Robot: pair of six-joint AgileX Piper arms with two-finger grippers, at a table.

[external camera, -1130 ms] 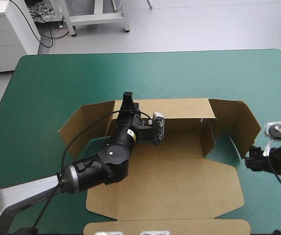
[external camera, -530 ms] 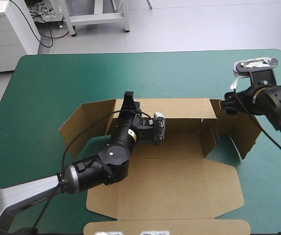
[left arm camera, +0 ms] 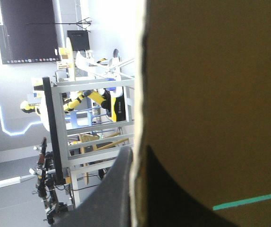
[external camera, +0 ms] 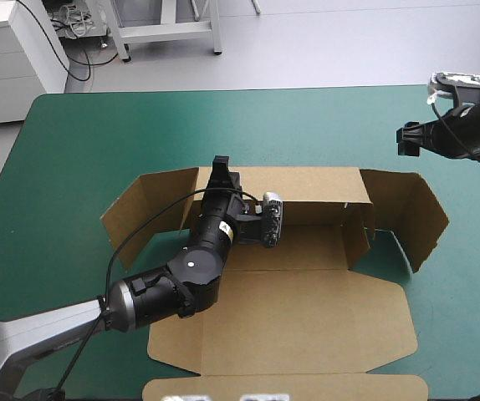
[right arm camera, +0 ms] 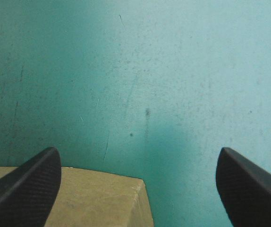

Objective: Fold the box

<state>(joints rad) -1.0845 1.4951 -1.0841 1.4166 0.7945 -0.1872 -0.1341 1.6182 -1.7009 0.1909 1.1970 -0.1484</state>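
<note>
Clamping box far edge, right pincer spread

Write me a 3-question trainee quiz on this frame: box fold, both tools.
1. Multiple choice: which part of the box does the left tool grip? A) the raised far wall B) the flat near flap C) nothing
2. Fill in: the right tool hangs ____ (open or shut) over the teal-green cover, beyond the box's far right corner.
3. True or false: both tools hold the box.

Key: 1 A; 2 open; 3 false, only the left tool holds it.
</note>
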